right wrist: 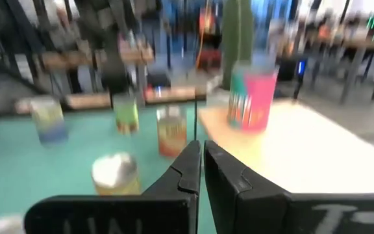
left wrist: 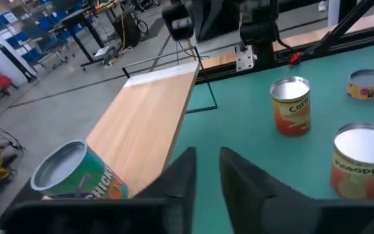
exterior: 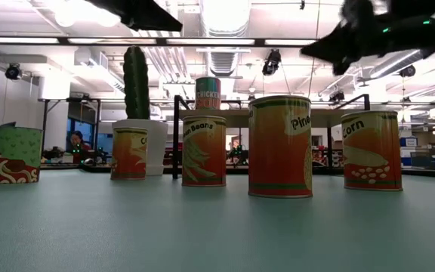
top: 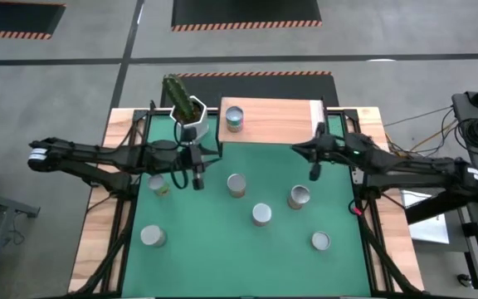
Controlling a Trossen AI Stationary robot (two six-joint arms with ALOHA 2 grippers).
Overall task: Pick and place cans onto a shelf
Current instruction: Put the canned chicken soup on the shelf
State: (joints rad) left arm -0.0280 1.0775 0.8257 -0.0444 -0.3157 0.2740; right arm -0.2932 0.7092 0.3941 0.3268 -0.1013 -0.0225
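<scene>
Cans (top: 261,214) await shelving; one can (top: 234,118) occupies the shelf (top: 276,119); left gripper (top: 197,180) apparently nearly closed and empty, right gripper (top: 314,172) closed.

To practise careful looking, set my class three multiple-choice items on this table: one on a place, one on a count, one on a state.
1. Where does the chicken can stand?
A on the green mat; B on the shelf; C on the floor.
2. How many cans stand on the green mat?
A four; B seven; C nine.
3. How do the right gripper's jaws stand?
A shut, empty; B wide open; C shut on a can.

Answers:
1 B: the high view shows it on the light wooden board.
2 B: six tops show on the mat from above, and one more can is hidden under the left gripper.
3 A: the right wrist view shows them touching, with nothing between.
</scene>
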